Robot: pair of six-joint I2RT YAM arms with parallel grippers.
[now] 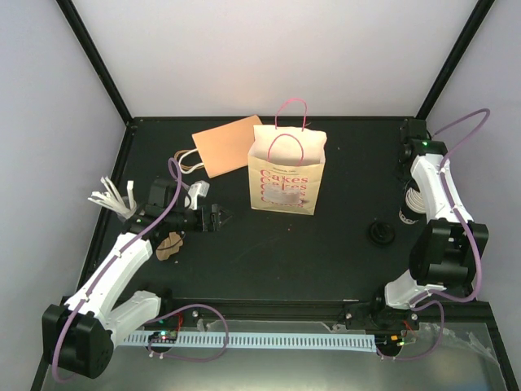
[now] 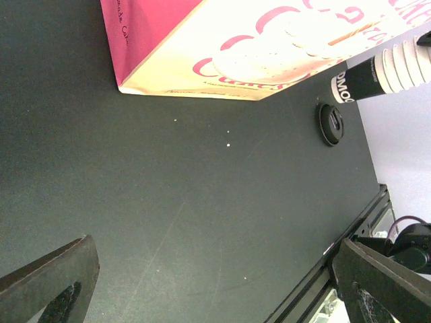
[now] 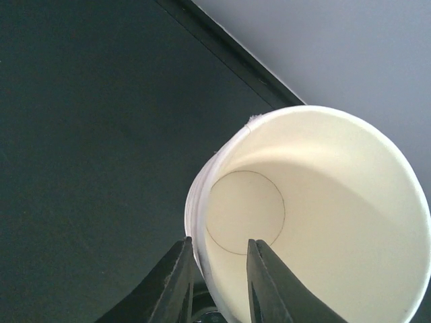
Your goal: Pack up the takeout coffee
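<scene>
Takeout coffee cup (image 3: 323, 202): empty, unlidded, standing at the bench's (image 1: 326, 252) right side. Light, thin-walled, crushable; take by the rim, gently. Right gripper's (image 3: 219, 245) fingers straddle its wall, perhaps not yet pinching. Left gripper (image 2: 215, 282) spread wide, empty, near paper bag (image 1: 286, 175).

arms (image 1: 122, 261): white links, black joints; cables (image 1: 464, 122): purple; fingers (image 3: 168, 286): seemingly black

Top: high overhead, whole table (image 1: 326, 261). Left wrist: low, shares bag (image 2: 269, 47), cup (image 2: 397, 67) at upper right. Right wrist: close over cup mouth.
</scene>
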